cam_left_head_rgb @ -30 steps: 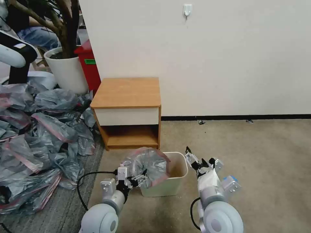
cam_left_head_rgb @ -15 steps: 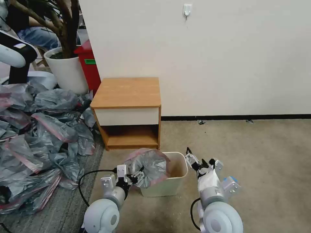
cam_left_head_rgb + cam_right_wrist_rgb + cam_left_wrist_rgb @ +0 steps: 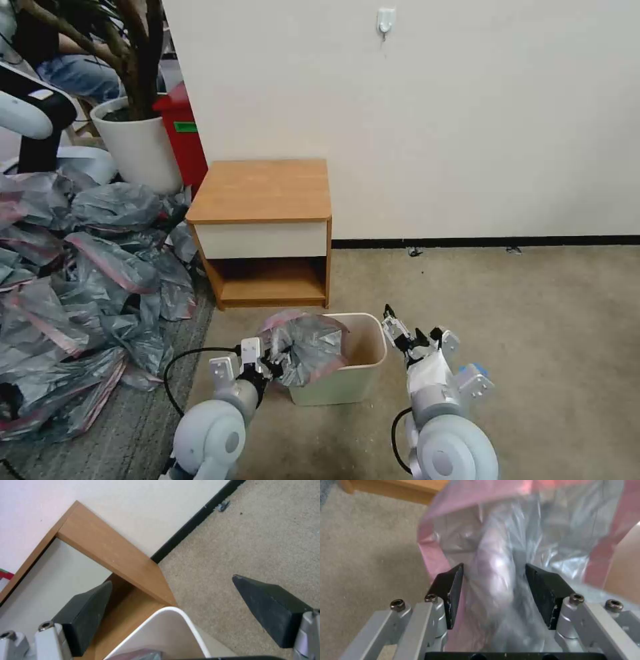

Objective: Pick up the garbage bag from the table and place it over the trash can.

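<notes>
Head view: counter (image 3: pixel 263 190), orange-brown wood, square top, white drawer front, open lower shelf, against the wall. Trash can (image 3: pixel 363 383), cream plastic, rectangular, rounded corners, rolled rim, on carpet just before the counter. Garbage bag (image 3: pixel 307 347), thin see-through grey film, pink-red mouth band, crumpled over the can's left rim. Left hand (image 3: pixel 272 363), low and outstretched at the can's left side, black pads (image 3: pixel 451 590) set narrow with bag film bunched between them. Right hand (image 3: pixel 405 330), raised beside the can's right rim, pads (image 3: pixel 86 612) spread wide, holding nothing. No legible writing.
</notes>
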You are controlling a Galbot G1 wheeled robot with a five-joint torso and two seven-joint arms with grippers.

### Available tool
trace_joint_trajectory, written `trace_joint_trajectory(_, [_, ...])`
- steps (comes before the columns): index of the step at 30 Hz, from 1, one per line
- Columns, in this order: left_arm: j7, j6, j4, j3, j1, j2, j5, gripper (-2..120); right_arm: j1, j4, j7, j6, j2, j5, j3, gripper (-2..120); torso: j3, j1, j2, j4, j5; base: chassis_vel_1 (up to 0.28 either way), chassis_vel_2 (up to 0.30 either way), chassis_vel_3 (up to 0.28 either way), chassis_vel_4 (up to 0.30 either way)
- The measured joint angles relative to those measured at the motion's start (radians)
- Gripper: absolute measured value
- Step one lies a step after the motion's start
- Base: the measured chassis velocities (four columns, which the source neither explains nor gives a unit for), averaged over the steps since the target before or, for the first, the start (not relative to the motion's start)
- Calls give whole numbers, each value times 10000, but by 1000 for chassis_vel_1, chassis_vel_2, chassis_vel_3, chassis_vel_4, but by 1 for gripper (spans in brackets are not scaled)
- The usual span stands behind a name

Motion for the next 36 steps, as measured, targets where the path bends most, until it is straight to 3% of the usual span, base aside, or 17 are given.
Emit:
trace_joint_trajectory(7, [-1109, 646, 42, 237, -662, 336, -956, 48, 75, -90, 1, 11, 51, -5, 27, 92, 0, 0, 0, 0, 0, 0, 0, 0, 0])
trace_joint_trajectory(17, [-2528, 688, 351, 766, -1355, 632, -2256, 37, 123, -168, 0, 20, 91, 4, 170, 91, 0, 0, 0, 0, 0, 0, 0, 0, 0])
trace_joint_trajectory(25, [-3016, 674, 519, 1043, -1532, 744, -2621, 29, 127, -206, 0, 34, 126, 6, 200, 89, 0, 0, 0, 0, 0, 0, 0, 0, 0])
trace_joint_trajectory(36, [-3697, 662, 668, 1247, -1748, 851, -3198, 36, 95, -253, -4, 90, 197, -48, 188, 88, 0, 0, 0, 0, 0, 0, 0, 0, 0])
